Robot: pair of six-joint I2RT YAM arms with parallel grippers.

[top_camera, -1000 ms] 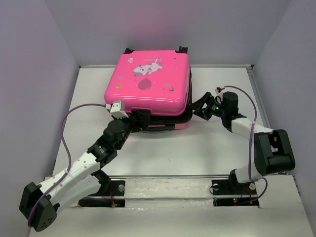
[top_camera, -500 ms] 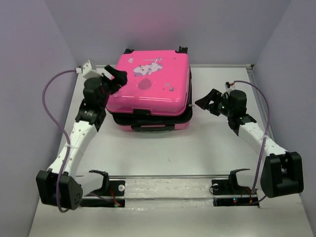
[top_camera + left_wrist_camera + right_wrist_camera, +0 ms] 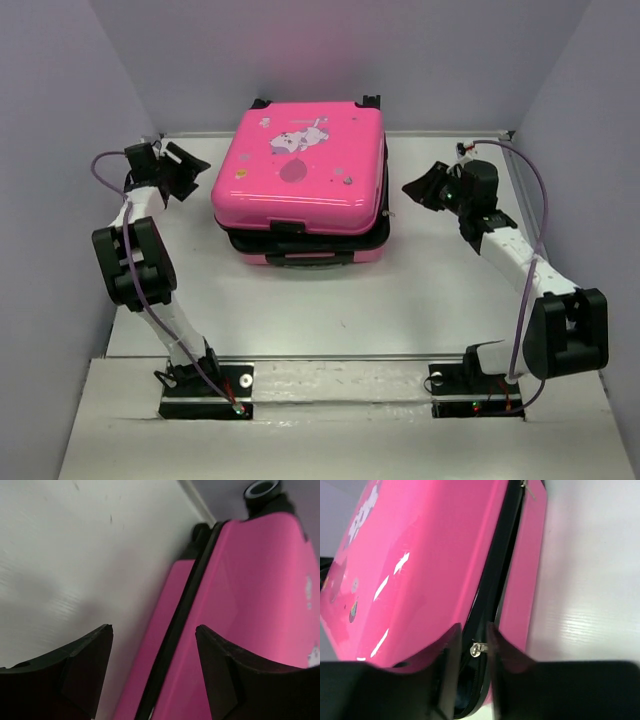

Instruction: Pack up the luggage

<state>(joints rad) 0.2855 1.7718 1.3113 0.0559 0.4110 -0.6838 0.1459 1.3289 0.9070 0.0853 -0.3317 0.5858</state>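
Desk: What are your tools doing?

Me: My left gripper point(image 3: 152, 630) stands wide open with nothing in it. Past its fingers I see only bare table point(image 3: 60, 555) and the side of the case point(image 3: 260, 610). My right gripper point(image 3: 474, 630) has come down to a narrow slit. The pull point(image 3: 479, 649) shows through that slit, but from above the gripper sits apart from the case, so I judge it holds nothing.

Desk: Where's the case?

Me: Flat on the table at the upper middle of the top view, printed lid point(image 3: 300, 150) up, front edge toward the bottom of the frame.

Desk: What moved?

Me: A second ago my left arm was at that front edge, by the lid. It has since swung out to the upper left of the frame, near the case's left side. The right has drawn back a little on the right and narrowed. The lid lies down on the base.

Desk: Packed, then?

Me: Not quite, I think. The dark seam point(image 3: 495, 570) still gapes on both sides, so the zip looks undone. I'd guess the pull comes next for the right, with the left steadying the lid
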